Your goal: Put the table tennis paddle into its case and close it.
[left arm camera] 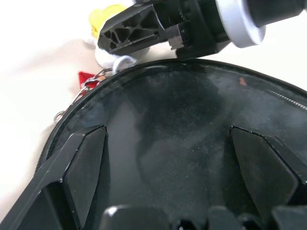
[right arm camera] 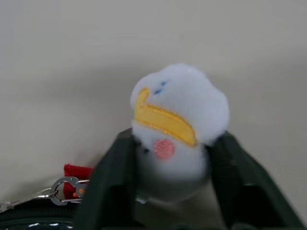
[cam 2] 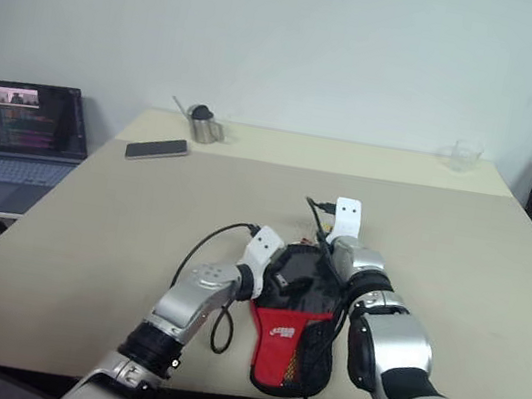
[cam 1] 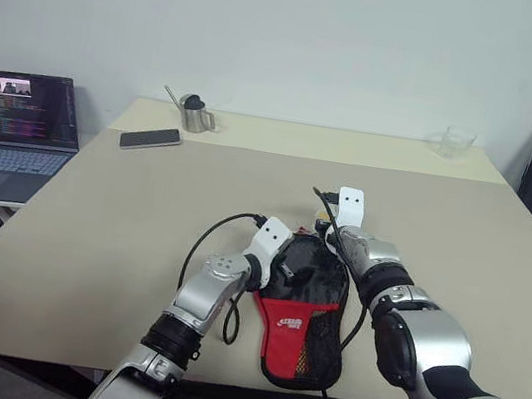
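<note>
— What does each wrist see?
— My right fingers [right arm camera: 168, 191] pinch the white-yellow charm [right arm camera: 178, 125]. My left fingers [left arm camera: 168, 201] spread wide over the case [cam 1: 301, 311], touching its grey-black top.
— And from the head?
— One case on the worktop [cam 1: 140, 230]; whether the paddle is inside, I can't tell. One phone [cam 1: 150, 138], one laptop [cam 1: 15, 132].

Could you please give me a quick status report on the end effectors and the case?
Left end effector open, fingers flat on the case. Right end effector shut on the charm at the case's far edge. Paddle unseen. Nothing in the way.
</note>
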Robot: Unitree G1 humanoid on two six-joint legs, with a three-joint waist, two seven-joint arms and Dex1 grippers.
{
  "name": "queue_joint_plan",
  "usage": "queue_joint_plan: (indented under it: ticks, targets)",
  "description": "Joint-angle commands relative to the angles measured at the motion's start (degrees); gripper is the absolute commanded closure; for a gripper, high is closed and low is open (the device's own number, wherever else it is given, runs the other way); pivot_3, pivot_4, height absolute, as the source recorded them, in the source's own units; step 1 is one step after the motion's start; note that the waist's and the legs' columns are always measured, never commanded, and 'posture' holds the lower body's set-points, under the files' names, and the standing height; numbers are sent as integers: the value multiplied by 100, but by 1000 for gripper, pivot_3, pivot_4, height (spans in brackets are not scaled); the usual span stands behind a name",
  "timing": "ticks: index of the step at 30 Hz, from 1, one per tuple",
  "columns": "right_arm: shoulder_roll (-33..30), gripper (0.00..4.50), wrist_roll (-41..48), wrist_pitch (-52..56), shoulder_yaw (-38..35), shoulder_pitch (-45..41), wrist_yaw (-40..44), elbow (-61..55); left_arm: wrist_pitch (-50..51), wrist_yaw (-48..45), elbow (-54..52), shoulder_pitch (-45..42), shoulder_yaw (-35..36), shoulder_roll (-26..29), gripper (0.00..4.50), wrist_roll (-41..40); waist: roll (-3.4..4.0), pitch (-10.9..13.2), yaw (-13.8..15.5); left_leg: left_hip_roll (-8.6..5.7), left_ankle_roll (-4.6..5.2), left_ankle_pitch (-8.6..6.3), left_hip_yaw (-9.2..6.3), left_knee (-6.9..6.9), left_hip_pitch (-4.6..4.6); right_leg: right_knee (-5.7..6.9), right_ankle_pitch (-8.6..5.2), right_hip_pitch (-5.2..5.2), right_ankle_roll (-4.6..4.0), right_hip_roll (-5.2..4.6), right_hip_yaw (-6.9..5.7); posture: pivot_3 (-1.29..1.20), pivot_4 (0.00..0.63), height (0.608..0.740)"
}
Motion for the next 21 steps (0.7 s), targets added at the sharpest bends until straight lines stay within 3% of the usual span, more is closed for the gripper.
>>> queue_joint_plan:
  ticks: [1,4,15,21]
  targets:
    - [-92,3881,-63,0,-67,-124,-86,-131,81,-117,243,92,-59,-58,0,-47,4,-7,0,0,0,0,0,0,1,0,0,1,0,0,0,0,150,740]
    - [-191,4408,-83,21,-62,-93,-50,-247,48,-152,319,54,-89,-44,0,5,12,-12,1,-1,2,-1,-1,0,2,0,0,3,0,0,-1,0,150,740]
    - [-971,4437,-501,351,234,269,-101,-968,-108,-298,674,-147,-145,-24,0,130,14,-12,129,-7,10,-4,-5,0,-1,-3,0,6,1,-2,-9,0,150,740]
    - [-1946,4438,-602,1847,851,1529,1252,-3605,-226,-406,850,-258,-192,-21,0,146,16,-14,179,-7,12,-5,-7,1,-9,-14,-2,8,3,-5,-12,0,150,740]
